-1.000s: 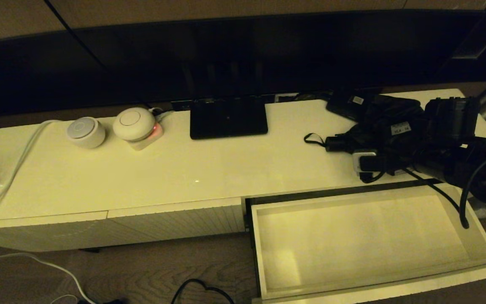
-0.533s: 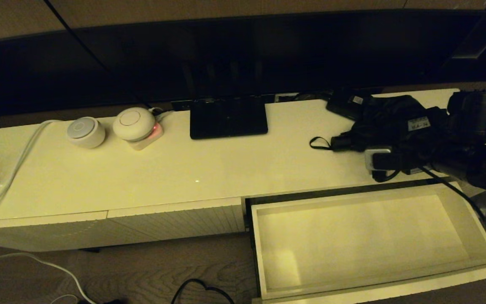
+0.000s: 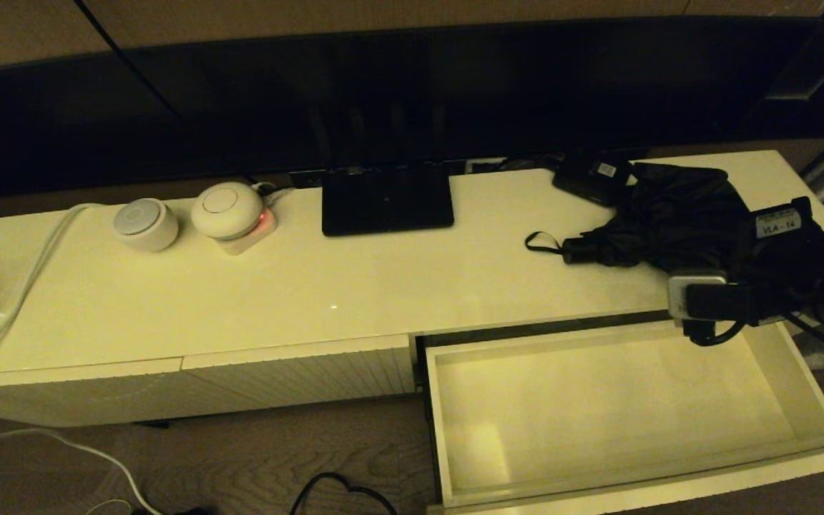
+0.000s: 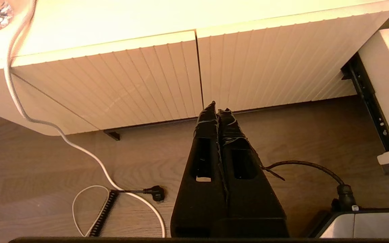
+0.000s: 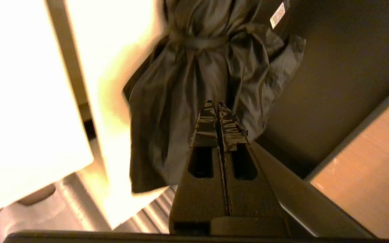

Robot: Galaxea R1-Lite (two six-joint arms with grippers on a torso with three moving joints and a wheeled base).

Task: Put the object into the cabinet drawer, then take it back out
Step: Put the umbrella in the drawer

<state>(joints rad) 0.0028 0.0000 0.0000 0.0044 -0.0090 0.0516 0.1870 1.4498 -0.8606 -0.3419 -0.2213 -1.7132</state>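
The umbrella is seen lying on the top of the cabinet, near its right end, with the short handle and wrist loop pointing toward the middle of the top and the loose fabric bunched toward the right edge. It lies behind the pulled-out drawer, not in it; the drawer's pale interior is seen below the front edge of the top at the right.

The right gripper is positioned at the right end of the top, over the umbrella's baggy fabric. In the right wrist view its fingers are pressed together with no gap between the tips, and the tips lie against the folds of fabric; whether any cloth is caught between them cannot be told. In the head view the arm's wrist with its white label covers the far end of the umbrella.

The left gripper is parked low in front of the cabinet's ribbed panels, above the wooden floor, its fingers pressed together and nothing between them.

Toward the back edge of the top a small black box is placed just beside the umbrella, and a flat black stand is set near the middle. Two round white devices and a white cable are found at the left end.
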